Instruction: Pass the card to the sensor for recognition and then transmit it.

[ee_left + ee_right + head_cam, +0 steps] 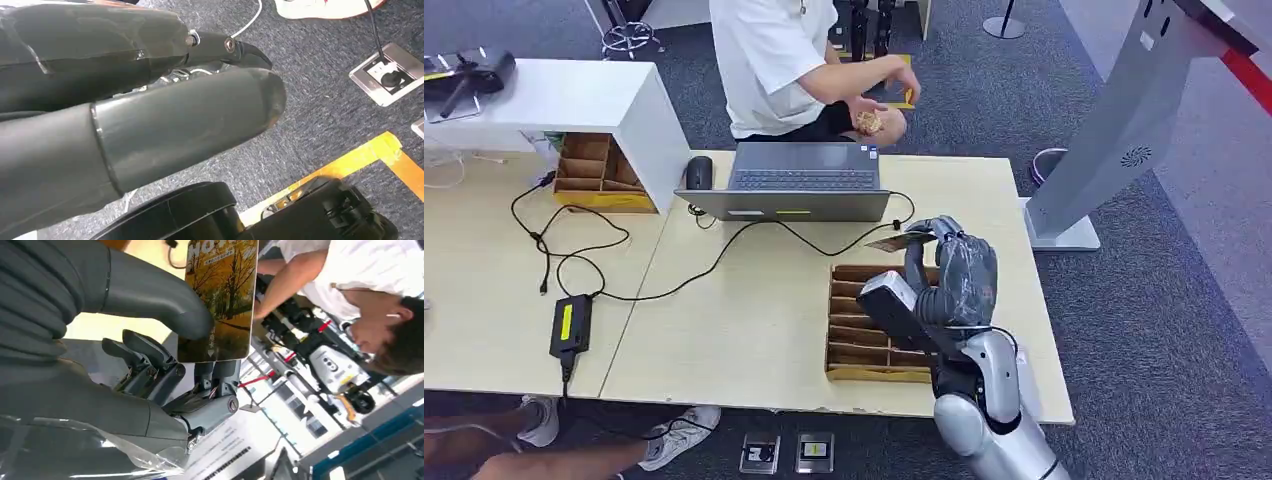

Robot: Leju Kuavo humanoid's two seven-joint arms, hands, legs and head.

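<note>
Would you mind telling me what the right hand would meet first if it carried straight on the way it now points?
Probably the laptop: the right hand, pinching the card, points across the table toward its front edge, though depth is unclear and it may pass above it.

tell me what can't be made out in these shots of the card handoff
- Autumn-tree printed card: its far end is cut off by the right wrist picture's edge; the grey thumb covers part of its face. The head view shows it edge-on, print too small.
- Right hand: hides part of the brown cardboard divider box in the head view.
- Left hand: its own grey covers hide most of its fingers.
- Grey slanted sensor stand: top cut off by the head view's edge.
</note>
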